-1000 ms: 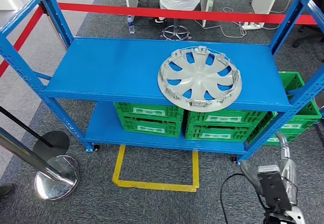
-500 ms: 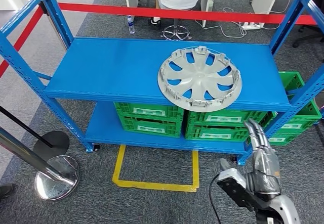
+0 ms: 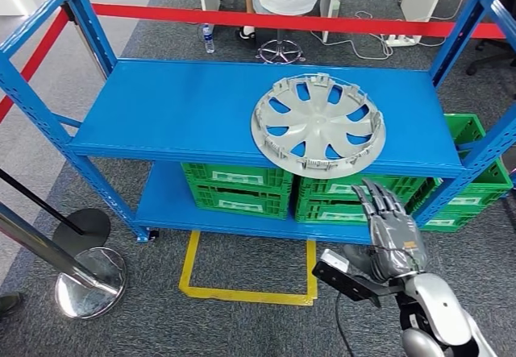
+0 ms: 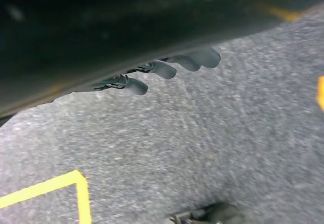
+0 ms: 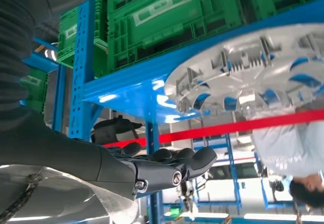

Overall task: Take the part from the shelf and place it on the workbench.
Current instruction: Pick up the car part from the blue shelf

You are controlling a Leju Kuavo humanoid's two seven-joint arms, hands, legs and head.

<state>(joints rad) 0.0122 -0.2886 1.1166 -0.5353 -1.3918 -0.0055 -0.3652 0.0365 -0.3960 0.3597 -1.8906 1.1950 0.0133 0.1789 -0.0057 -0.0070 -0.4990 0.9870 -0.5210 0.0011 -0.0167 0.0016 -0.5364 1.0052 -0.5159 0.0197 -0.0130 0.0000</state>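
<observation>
Right hand [image 3: 389, 232], fingers spread and holding nothing, hovers below the shelf's [image 3: 182, 107] front edge, with the wheel cover [image 3: 318, 125] lying flat just above and beyond it.

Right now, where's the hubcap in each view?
Head view: hubcap lies flat on the blue shelf's top deck, right of middle, overhanging the front edge.
Left wrist view: not in it; carpet and yellow tape.
Right wrist view: hubcap seen inverted, at the right.
Shared landmark: red barrier belt.
</observation>
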